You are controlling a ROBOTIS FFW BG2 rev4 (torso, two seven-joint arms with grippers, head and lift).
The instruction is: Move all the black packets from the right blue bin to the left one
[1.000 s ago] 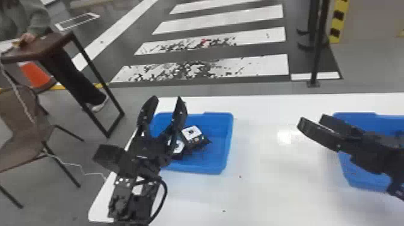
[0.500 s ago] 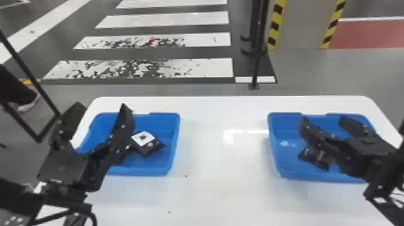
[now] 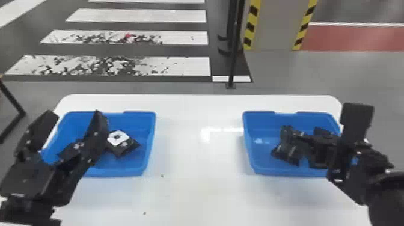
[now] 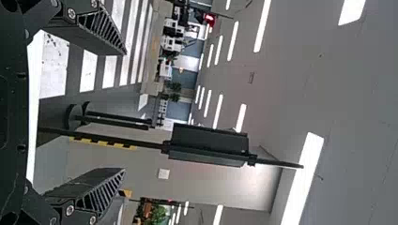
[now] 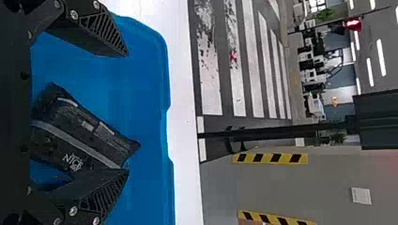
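Overlapping black packet [image 5: 84, 126], right fingers [image 3: 287, 134], pole [image 3: 235, 51] beyond

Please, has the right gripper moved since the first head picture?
Yes, rightward in the head view: the right gripper had its tips left of the right blue bin, now over it.

a white table [image 3: 195, 192] (its far corners rounded) carries the left blue bin [image 3: 126, 170], the right blue bin [image 3: 252, 150] well apart, and small dark specks [image 3: 162, 175].
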